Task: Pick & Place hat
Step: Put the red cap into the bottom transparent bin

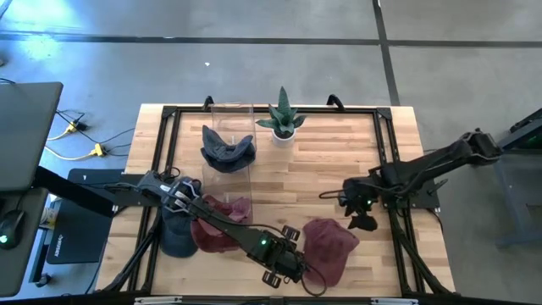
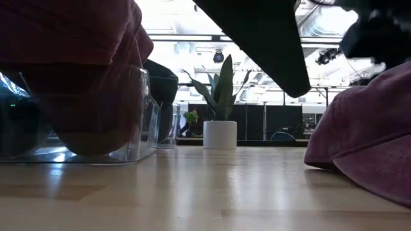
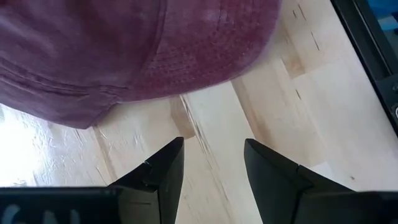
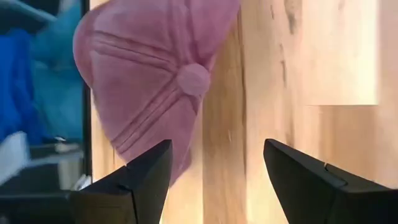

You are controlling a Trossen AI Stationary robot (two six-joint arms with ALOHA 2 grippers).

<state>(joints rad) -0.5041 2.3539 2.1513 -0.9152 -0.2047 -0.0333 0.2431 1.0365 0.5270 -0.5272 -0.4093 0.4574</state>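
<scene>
Two open hands near a maroon hat lying on the wooden tabletop.

From above, the maroon hat (image 1: pixel 330 246) lies at the front edge of the tabletop (image 1: pixel 322 161), between the left hand (image 1: pixel 284 264) and the right hand (image 1: pixel 362 212), both open and empty. This view shows a clear bin (image 1: pixel 229 135) holding a dark hat (image 1: pixel 227 149), beside a potted plant (image 1: pixel 284 119). The right wrist view alone shows the hat's top button (image 4: pixel 193 79). The low view adds a bright room with ceiling lights behind the plant.
</scene>
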